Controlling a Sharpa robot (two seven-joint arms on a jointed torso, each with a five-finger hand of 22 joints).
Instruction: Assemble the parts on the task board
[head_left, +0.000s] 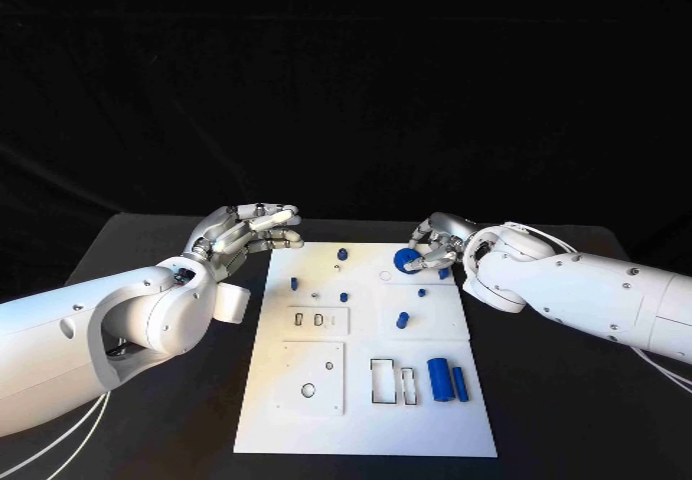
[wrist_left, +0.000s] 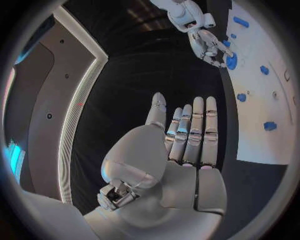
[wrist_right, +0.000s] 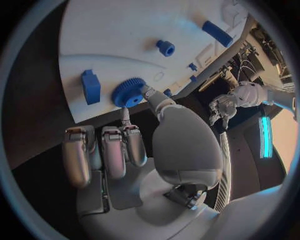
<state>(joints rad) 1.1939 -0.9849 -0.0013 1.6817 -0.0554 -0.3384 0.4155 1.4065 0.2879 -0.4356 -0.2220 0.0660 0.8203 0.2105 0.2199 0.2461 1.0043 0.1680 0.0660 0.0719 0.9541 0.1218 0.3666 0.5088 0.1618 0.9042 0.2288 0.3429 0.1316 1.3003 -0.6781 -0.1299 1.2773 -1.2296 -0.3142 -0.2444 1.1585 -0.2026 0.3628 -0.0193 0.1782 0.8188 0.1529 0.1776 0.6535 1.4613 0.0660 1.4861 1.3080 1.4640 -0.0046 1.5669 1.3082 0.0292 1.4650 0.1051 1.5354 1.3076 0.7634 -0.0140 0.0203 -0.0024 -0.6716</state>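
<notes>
Near edge of task board (head_left: 361, 420), 5 o'clock: two blue bars (head_left: 449, 383), untouched.
Far edge, 1 o'clock: blue gear (head_left: 408, 260), pinched by right hand (head_left: 440, 245) fingers (wrist_right: 153, 97).
Judgement: gear light, stiff plastic, toothed rim gives grip; hold by rim.
Left hand (head_left: 248, 235) off board at 10 o'clock over desk (head_left: 173, 240), fingers spread, holding nothing.
Right wrist view shows gear teeth; head view doesn't.

The head view looks down from above onto the black table (head_left: 577, 400), with the white board (head_left: 368, 420) at lower centre. The left wrist view sits close behind the left hand (wrist_left: 181, 145), facing the board's far edge at upper right. The right wrist view sits close behind the right hand (wrist_right: 144, 145), facing the board at top. All three share the board.
</notes>
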